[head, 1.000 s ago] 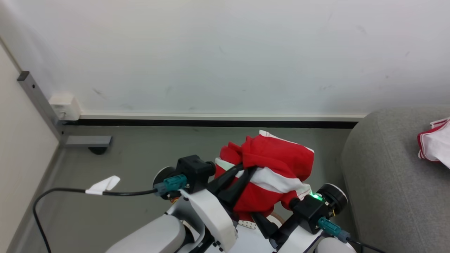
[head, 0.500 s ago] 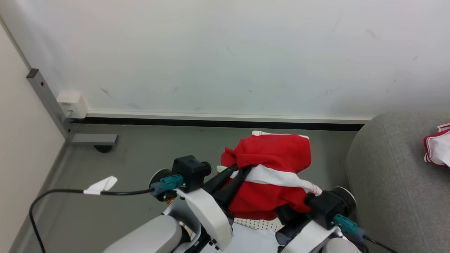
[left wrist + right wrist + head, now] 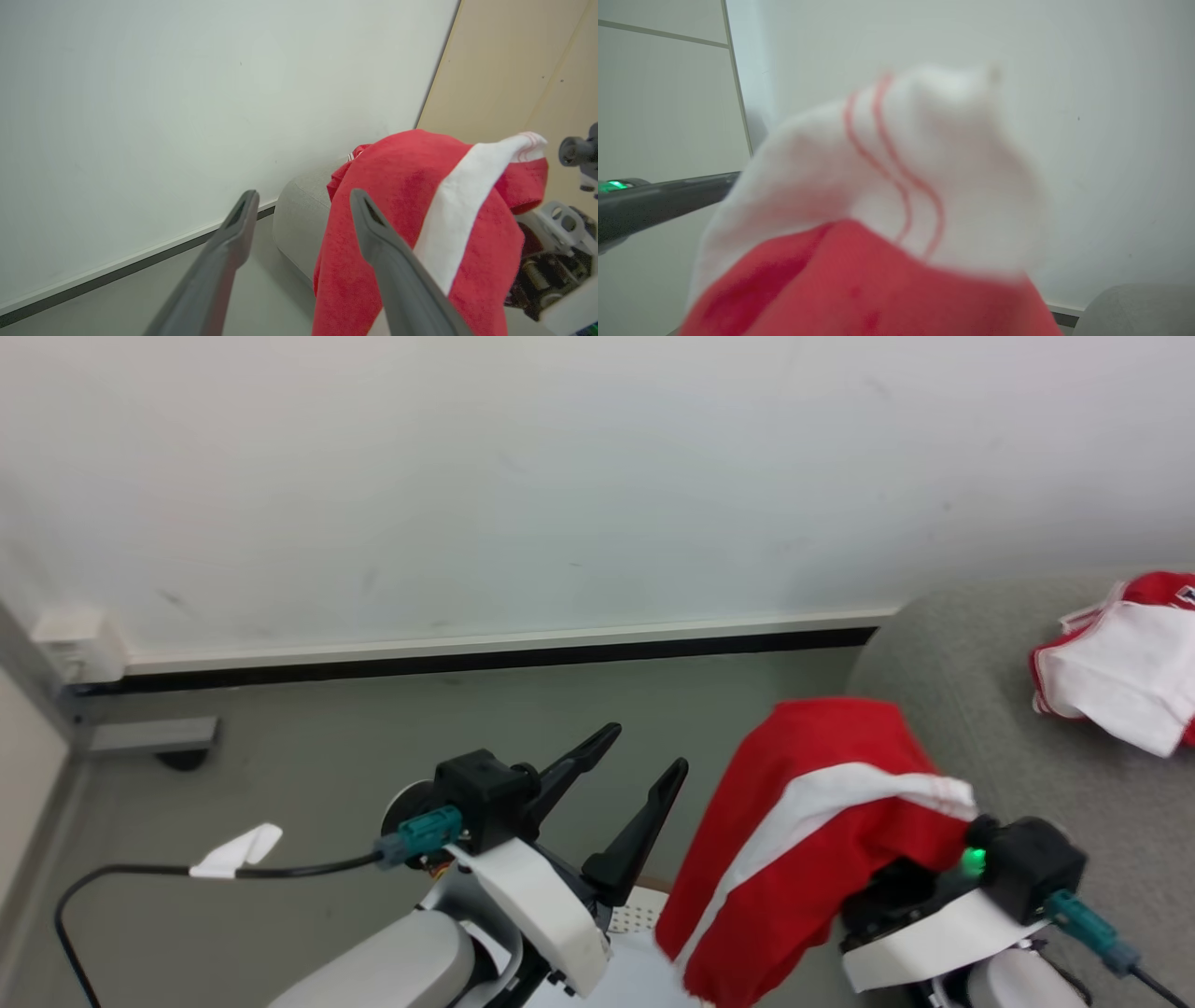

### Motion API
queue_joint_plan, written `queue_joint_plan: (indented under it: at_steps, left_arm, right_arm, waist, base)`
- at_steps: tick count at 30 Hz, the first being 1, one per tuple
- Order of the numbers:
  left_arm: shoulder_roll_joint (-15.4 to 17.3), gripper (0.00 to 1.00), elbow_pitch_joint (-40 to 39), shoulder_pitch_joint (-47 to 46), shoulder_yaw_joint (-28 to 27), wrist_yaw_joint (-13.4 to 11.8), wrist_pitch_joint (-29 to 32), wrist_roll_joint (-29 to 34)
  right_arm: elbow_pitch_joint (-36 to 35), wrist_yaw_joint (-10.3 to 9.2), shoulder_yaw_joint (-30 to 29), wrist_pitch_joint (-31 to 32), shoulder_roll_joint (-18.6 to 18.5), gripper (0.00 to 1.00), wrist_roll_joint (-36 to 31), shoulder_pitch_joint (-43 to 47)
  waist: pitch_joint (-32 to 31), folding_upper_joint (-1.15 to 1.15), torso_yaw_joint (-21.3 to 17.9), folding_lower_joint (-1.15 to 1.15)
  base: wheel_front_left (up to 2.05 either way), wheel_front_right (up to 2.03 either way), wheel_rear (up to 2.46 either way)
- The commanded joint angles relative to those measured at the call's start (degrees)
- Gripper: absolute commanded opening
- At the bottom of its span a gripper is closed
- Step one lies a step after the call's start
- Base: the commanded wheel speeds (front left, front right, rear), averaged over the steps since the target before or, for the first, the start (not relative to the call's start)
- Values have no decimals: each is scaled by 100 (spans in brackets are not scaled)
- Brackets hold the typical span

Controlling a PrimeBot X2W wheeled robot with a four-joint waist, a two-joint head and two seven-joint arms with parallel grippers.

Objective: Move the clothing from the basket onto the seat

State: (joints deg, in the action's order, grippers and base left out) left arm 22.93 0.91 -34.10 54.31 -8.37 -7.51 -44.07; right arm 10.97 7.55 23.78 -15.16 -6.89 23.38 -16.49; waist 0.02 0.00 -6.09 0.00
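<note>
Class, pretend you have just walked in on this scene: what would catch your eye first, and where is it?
The bright red garment with a white band hangs draped over the right end effector, low on the right by the edge of the grey sofa. A second red-and-white garment lies on that sofa, upper right. The left end effector stands open and empty in the lower middle.
</note>
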Motion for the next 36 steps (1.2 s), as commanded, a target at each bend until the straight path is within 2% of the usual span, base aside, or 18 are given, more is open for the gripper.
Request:
queue_joint_plan:
  at_steps: [1, 8, 14, 21, 29, 36]
  left_arm:
    - [49, 100, -31, 81, -8, -20, -98, 73]
    - [66, 100, -80, 76, 11, 30, -373, 256]
    - [59, 100, -75, 95, 57, 35, -518, 397]
    - [25, 100, 2, 18, 176, 57, -529, 557]
    - [0, 100, 39, -131, 237, 72, -484, 644]
    - [116, 100, -71, -386, 213, 111, -306, 677]
  right_arm:
    - [-101, -13, -200, 3, -106, 0, -71, 43]
    - [-383, -13, -807, 2, -340, 0, -140, 201]
    - [-686, -13, -1391, 3, -376, 0, -185, 497]
    - [-919, -13, -1598, 3, -355, 0, -253, 760]
    - [-1113, -13, -1884, 2, -436, 0, -150, 699]
    - [-924, -13, -2384, 5, -741, 0, 272, -32]
  waist:
    - [97, 0, -358, 0]
    - [261, 0, -1008, 0]
    - [439, 0, -1656, 0]
    - [616, 0, -2190, 0]
    - [876, 0, -2343, 0]
    - [1439, 0, -2107, 0]
  base:
    - [0, 0, 0]
    - [0, 0, 0]
    - [0, 0, 0]
    - [0, 0, 0]
    - [0, 0, 0]
    - [0, 0, 0]
